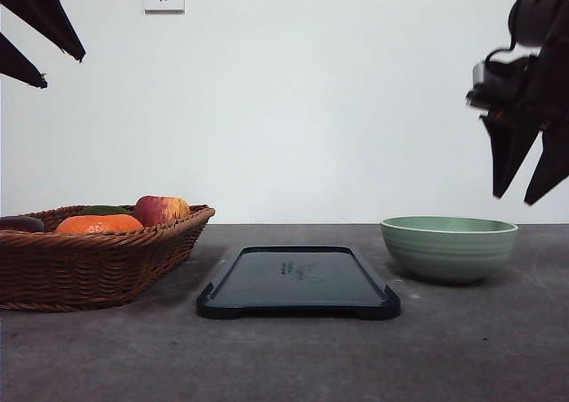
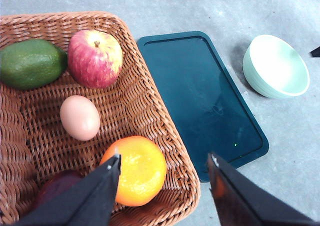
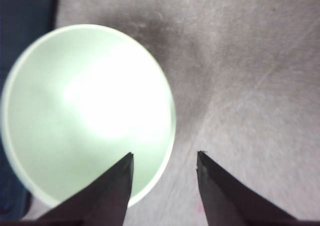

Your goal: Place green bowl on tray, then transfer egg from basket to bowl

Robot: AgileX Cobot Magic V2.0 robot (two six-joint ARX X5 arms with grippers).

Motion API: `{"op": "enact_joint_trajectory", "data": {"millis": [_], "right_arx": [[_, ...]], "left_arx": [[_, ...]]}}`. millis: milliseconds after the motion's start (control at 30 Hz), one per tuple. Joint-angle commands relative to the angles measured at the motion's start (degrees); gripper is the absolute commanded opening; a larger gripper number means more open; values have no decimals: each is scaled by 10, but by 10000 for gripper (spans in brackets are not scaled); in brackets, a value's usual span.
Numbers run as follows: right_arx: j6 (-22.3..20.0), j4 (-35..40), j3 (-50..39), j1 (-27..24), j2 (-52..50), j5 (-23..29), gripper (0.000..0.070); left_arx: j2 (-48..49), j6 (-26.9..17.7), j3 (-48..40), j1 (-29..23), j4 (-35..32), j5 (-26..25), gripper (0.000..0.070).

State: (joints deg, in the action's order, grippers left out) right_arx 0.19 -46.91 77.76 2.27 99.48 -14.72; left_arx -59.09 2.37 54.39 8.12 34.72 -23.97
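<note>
1. The green bowl (image 1: pixel 449 247) sits on the grey table (image 1: pixel 284 357) at the right of the front view, just beside the tray (image 1: pixel 298 282) and apart from it, not on it
2. The tray lies bare at the centre of that view
3. The basket (image 1: pixel 89 264) stands at the left of the front view; in the left wrist view the egg (image 2: pixel 80 117) lies inside it, between the apple (image 2: pixel 95 57), the avocado (image 2: pixel 31 62) and the orange (image 2: pixel 136 170)
4. The right gripper (image 1: pixel 532 188) hangs at the upper right of the front view, above the bowl, fingers spread, holding nothing
5. The left gripper (image 2: pixel 164 163) hovers over the basket's near edge, fingers spread, holding nothing
</note>
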Motion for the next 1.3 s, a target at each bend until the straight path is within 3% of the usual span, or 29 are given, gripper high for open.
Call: {"op": "enact_joint_trajectory", "data": {"millis": [0, 167, 300, 467, 600, 933, 1267], "right_arx": [[-6, 7, 11, 2, 19, 2, 250], [-6, 19, 11, 2, 46, -1, 239], [-6, 22, 11, 2, 63, -3, 113], [-6, 18, 11, 3, 81, -3, 5], [-6, -4, 27, 8, 81, -3, 0], [-4, -183, 192, 50, 81, -2, 0], [11, -191, 315, 155, 116, 11, 0]], "left_arx": [[-5, -1, 14, 1, -7, -3, 350], [-5, -1, 14, 1, -18, -3, 350], [-5, 3, 14, 1, -28, -3, 350], [-5, 3, 14, 1, -30, -3, 350], [-5, 3, 14, 1, -30, -3, 350], [-5, 2, 14, 1, -30, -3, 350], [-5, 2, 14, 1, -30, -3, 350]]}}
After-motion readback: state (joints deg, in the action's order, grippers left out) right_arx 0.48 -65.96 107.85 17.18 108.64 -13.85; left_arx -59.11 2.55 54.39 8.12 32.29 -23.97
